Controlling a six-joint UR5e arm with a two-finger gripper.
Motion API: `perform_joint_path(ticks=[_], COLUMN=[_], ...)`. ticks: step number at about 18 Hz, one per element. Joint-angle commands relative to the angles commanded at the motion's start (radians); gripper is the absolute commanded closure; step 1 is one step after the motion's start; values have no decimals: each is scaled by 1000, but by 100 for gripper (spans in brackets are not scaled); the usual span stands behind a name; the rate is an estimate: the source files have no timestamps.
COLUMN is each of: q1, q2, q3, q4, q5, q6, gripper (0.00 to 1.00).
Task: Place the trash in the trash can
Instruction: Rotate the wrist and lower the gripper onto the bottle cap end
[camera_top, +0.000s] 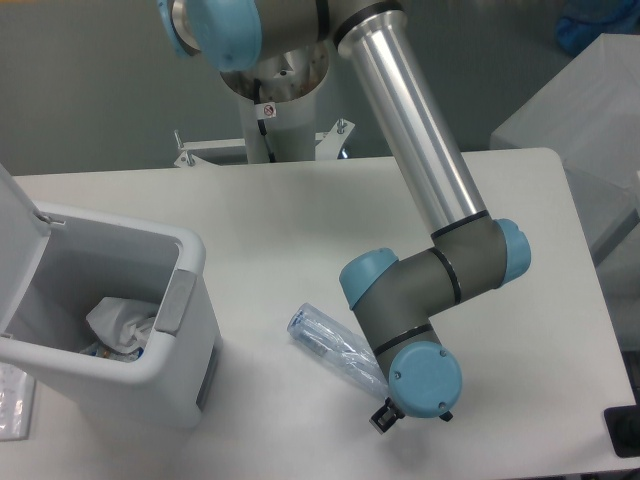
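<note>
A crushed clear plastic bottle (335, 347) with a blue-purple label lies on the white table, slanting down to the right. Its right end disappears under my wrist. My gripper (383, 417) is low over the table at that end of the bottle; dark finger tips show on both sides of the blue wrist cap, its jaws open. The white trash can (190, 350) stands at the left with its lid flipped open. A crumpled white tissue wad (120, 323) lies inside it.
The arm's base column (272, 95) rises at the table's far edge. The table's right edge and a grey surface (590, 120) lie beyond my arm. A clear plastic item (12, 400) sits at the far left by the bin.
</note>
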Motion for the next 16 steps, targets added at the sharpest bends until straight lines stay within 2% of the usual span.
perform_joint_path(ticks=[4,5,16], q1=[-3,-3,-9], q2=[-2,-3,0], q3=[0,0,12], q4=[0,0,5], q5=[0,0,-3], q6=[-3,-3,-3], gripper=[32,34,43])
